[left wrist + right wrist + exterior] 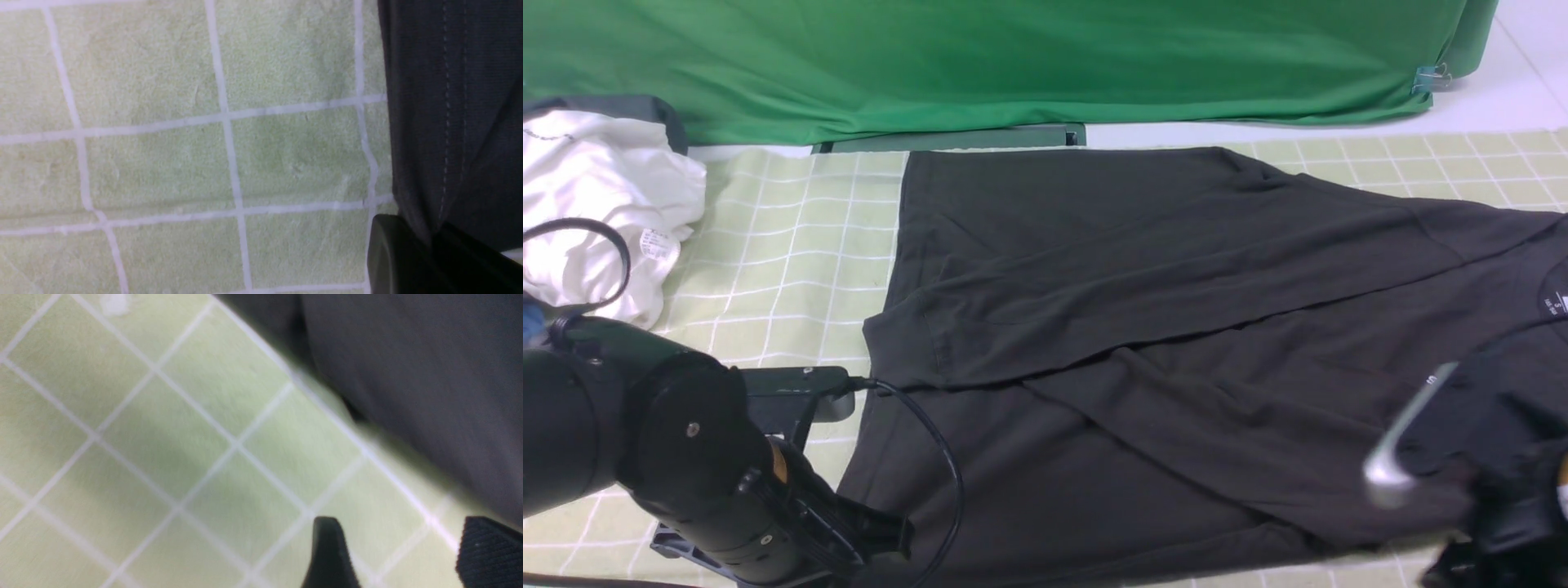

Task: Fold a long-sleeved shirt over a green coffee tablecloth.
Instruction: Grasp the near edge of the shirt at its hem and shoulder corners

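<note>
Long-sleeved shirt (1143,327), black, lies spread sideways on the green coffee tablecloth (784,245), hem to the left and collar with its neck label (1558,302) at the far right edge of the front view. Layers of its fabric are folded diagonally across the body. Left gripper (435,241) is at the near-left hem corner. Its fingers (392,253) are closed tight with the stitched hem pinched between them, low against the cloth. A black cable (943,457) loops from the left arm (645,441) over the shirt. Right gripper (392,547) is at the near-right by the shirt edge. Its fingertips (327,551) stand wide apart, only bare grid cloth shows between them, and it holds nothing. White garment (596,204) is bunched at the far left. Plain green backdrop (1013,65) hangs behind.
</note>
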Tool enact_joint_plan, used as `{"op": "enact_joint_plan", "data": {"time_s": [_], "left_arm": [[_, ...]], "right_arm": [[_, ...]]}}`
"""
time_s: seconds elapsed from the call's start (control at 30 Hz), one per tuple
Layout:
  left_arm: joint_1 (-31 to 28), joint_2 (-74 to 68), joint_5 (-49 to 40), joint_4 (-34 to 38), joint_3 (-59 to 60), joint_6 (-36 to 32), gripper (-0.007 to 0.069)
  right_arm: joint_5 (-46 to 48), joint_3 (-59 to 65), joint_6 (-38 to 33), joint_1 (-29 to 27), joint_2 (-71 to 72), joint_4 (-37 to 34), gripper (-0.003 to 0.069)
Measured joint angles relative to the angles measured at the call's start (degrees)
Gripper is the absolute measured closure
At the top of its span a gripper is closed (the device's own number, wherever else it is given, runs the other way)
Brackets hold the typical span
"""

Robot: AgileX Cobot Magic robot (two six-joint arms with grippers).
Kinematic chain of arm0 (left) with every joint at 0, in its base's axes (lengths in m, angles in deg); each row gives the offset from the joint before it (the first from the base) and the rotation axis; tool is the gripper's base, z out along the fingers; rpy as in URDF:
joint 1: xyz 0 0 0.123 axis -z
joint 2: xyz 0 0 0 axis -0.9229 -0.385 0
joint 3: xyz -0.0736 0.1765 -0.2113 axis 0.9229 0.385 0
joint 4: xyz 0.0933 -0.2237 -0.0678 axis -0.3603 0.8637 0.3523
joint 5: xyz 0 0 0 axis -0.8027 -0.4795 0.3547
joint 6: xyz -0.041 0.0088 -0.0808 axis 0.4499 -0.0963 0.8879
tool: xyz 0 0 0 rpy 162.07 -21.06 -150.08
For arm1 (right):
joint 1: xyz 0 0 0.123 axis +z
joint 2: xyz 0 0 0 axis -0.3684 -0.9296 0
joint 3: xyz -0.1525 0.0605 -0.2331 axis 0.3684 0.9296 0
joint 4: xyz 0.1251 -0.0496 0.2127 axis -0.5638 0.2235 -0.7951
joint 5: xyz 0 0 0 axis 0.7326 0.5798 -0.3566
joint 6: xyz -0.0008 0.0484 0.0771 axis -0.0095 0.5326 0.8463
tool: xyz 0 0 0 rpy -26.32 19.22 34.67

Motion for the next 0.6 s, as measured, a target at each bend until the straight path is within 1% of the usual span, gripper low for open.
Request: {"op": "enact_joint_plan", "data": {"time_s": [0.03, 0.07, 0.13, 0.27, 0.33, 0.53, 0.57, 0.6], "left_arm": [[0.0, 0.0, 0.0, 0.0, 0.0, 0.0, 0.0595], [0.0, 0.0, 0.0, 0.0, 0.0, -0.1, 0.0595], [-0.1, 0.0, 0.0, 0.3, 0.0, -0.2, 0.0595], [-0.1, 0.0, 0.0, 0.7, 0.0, -1.0, 0.0595], [-0.1, 0.0, 0.0, 0.7, 0.0, -1.1, 0.0595], [-0.1, 0.0, 0.4, 0.9, 0.0, -1.1, 0.0595], [-0.1, 0.0, 0.3, 0.9, 0.0, -1.1, 0.0595], [-0.1, 0.0, 0.3, 1.0, 0.0, -1.1, 0.0595]], "right_arm": [[-0.4, 0.0, 0.0, 0.2, 0.0, 0.0, 0.0242], [-3.3, -0.1, 0.0, 1.6, -2.9, 1.9, 0.0237], [-5.5, -1.0, 0.0, 3.4, -7.5, 4.4, 0.0234], [-7.1, -3.0, 0.0, 4.6, -13.9, 7.5, 0.0235], [-7.7, -4.0, 0.0, 4.8, -16.5, 8.9, 0.0255], [-8.0, -5.2, -0.1, 4.9, -19.4, 9.7, 0.0391], [-8.0, -5.5, -0.6, 4.9, -19.6, 10.2, 0.0474], [-7.9, -5.6, -0.7, 4.9, -19.6, 10.4, 0.0484]]}}
